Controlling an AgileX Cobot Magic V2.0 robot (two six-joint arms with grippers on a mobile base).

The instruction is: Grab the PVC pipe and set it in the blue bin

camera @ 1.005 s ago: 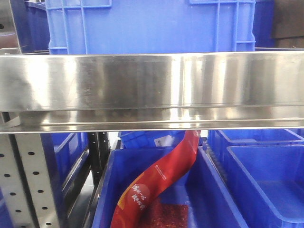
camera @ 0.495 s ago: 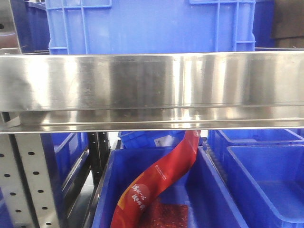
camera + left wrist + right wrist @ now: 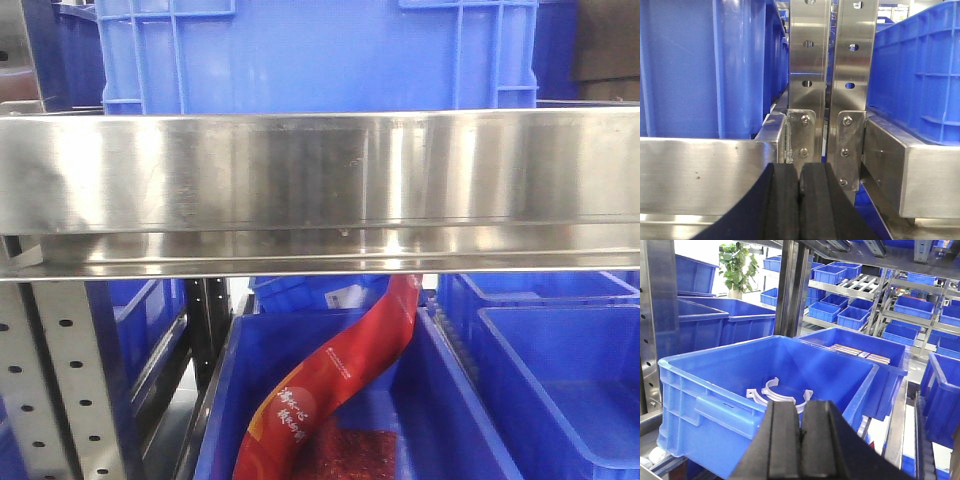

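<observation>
Both hands are pressed together on nothing as we wait at the racking. Our right hand [image 3: 801, 432] hovers above the near rim of a blue bin [image 3: 715, 415], pads touching, while our left hand [image 3: 800, 195] sits equally closed in front of two steel uprights [image 3: 832, 75] and a shelf rail [image 3: 705, 170].

We see no straight PVC pipe in any view. The only pale plastic parts are two curved clips [image 3: 777, 396] lying on the floor of that bin, possibly pipe fittings, though we cannot say so for sure. In the front view a steel shelf edge [image 3: 320, 180] fills most of the frame, with a red pouch [image 3: 335, 380] curling out of a lower bin [image 3: 445, 400].

We judge the main risk to be mistaken identity: grabbing the clips, or searching the wrong bin, because the target is unconfirmed. A closed right hand lowered now would only strike the rim, and the left hand sits near enough to the uprights to clip them if it swings.
</observation>
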